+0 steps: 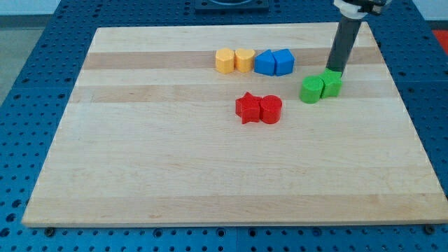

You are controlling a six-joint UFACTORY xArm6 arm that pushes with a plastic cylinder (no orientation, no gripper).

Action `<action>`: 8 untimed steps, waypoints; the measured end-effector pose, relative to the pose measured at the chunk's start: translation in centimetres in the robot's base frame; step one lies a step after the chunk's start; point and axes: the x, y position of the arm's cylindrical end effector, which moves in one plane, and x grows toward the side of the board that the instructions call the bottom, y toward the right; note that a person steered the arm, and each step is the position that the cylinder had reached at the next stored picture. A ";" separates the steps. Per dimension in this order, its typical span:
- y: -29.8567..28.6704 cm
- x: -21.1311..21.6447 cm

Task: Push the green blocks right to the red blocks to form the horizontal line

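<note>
the two green blocks (320, 87) sat touching, to the view's right of and slightly above the red star (247, 108) and red cylinder (271, 109). my tip (332, 72), a bare rod end effector with nothing to open or close, stood at the back edge of the right green block. they looked light, rigid and likely to swivel, so contact belonged on their back faces. the wooden tabletop (175, 175) seemed smooth, yellow blocks (234, 60) and blue blocks (274, 62) well clear

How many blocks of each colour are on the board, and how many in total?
Yellow blocks: 2
Blue blocks: 2
Green blocks: 2
Red blocks: 2
Total: 8
My tip is at the green blocks' top edge.
</note>
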 end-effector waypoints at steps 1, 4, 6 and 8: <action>-0.5 0.2; -1.4 2.1; -1.4 2.4; -1.4 4.0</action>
